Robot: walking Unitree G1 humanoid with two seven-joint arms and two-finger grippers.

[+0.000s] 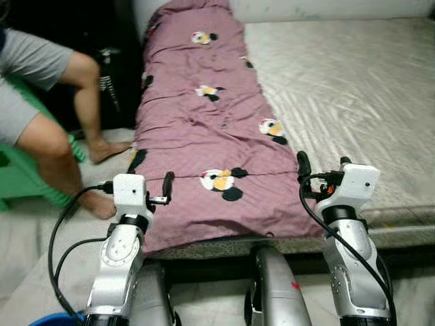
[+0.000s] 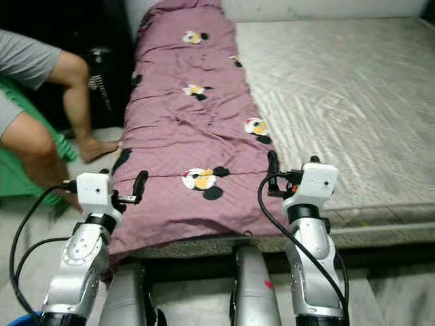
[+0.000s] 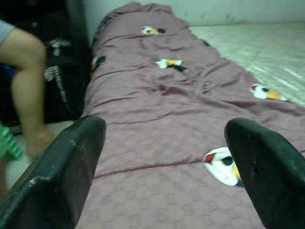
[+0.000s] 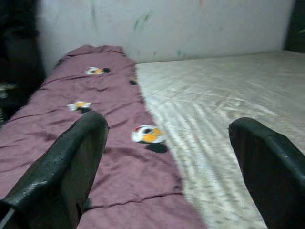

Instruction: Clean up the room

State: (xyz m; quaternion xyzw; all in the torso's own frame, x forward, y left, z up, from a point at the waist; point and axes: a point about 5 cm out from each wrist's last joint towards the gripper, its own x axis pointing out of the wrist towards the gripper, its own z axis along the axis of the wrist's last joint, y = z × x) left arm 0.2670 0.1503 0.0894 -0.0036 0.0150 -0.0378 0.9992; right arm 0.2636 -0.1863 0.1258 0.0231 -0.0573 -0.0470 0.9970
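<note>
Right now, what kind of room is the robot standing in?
Most likely a bedroom. A bare mattress fills the view, a folded purple blanket with cartoon prints lies along its left side, and a person sits beside the bed on a green stool.

A bed [image 1: 353, 102] with a pale, faintly striped mattress carries a long mauve blanket [image 1: 197, 142]. The blanket runs in a folded strip along the bed's left edge, from the head end by the wall down to the foot edge, where its end hangs slightly over. It is printed with cartoon mouse figures in white, yellow and black, and it shows creases across its width. The mattress to the right of the blanket lies bare up to the right edge.
</note>
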